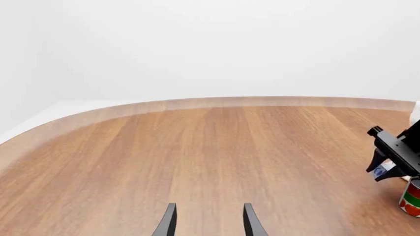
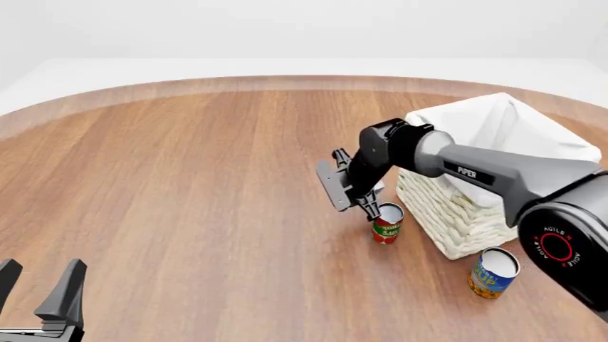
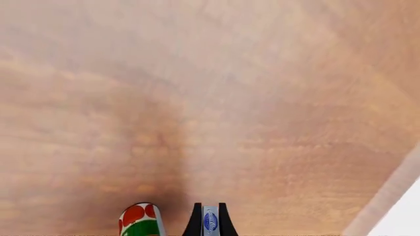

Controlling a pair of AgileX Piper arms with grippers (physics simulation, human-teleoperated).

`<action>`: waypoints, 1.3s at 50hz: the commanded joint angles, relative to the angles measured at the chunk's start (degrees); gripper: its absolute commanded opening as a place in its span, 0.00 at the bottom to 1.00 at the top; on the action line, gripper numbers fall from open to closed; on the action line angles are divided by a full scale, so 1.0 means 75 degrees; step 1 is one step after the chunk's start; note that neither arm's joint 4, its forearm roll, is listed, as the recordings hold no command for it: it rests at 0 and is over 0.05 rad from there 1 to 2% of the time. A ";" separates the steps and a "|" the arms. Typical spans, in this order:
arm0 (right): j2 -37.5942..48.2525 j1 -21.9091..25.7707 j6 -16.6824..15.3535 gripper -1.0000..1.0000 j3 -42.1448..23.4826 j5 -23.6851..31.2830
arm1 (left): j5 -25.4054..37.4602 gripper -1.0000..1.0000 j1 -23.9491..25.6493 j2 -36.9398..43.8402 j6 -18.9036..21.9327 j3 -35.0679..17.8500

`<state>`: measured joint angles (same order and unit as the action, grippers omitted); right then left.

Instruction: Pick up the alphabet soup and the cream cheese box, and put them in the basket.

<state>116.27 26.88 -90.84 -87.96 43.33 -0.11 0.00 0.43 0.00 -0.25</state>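
Note:
My right gripper (image 2: 368, 205) hangs just above the table to the left of the basket (image 2: 446, 206), shut on the cream cheese box (image 3: 210, 221). The box shows as a thin pale blue and white edge between the black fingers (image 3: 195, 222), and as a bluish bit (image 1: 380, 171) in the left wrist view. The alphabet soup (image 2: 493, 273), a blue and yellow can with a pale top, stands near the basket's front corner, apart from both grippers. At the near left edge my left gripper (image 2: 38, 288) is open and holds nothing, and its fingers (image 1: 168, 222) point over bare wood.
A slim red and green can (image 2: 386, 223) stands right beside the right gripper's fingertips, between them and the basket; it also shows in the right wrist view (image 3: 139, 221). The round wooden table's far edge (image 2: 285, 82) curves across the back.

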 commanded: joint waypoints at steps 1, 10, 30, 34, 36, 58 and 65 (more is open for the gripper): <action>-0.0276 0.0153 0.0090 0.00 0.0164 -0.0128 | 0.0000 1.00 0.0000 0.0000 0.0000 0.0000; -0.0463 0.0249 0.0347 0.00 0.0147 -0.0121 | 0.0000 1.00 0.0000 0.0000 0.0000 0.0000; -0.0861 0.0361 0.0958 0.00 0.0403 -0.0400 | 0.0000 1.00 0.0000 0.0000 0.0000 0.0000; -0.0899 0.0504 0.1218 0.00 0.0360 -0.0413 | 0.0000 1.00 0.0000 0.0000 0.0000 0.0000; -0.0925 0.0612 0.1428 0.00 0.0330 -0.0451 | 0.0000 1.00 0.0000 0.0000 0.0000 0.0000; -0.1142 0.1002 0.2652 0.00 0.0436 -0.0799 | 0.0000 1.00 0.0000 0.0000 0.0000 0.0000; -0.1257 0.1214 0.3242 0.00 0.0302 -0.0717 | 0.0000 1.00 0.0000 0.0000 0.0000 0.0000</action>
<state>108.09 34.31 -71.98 -84.79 38.17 -0.11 0.00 0.43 0.00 -0.25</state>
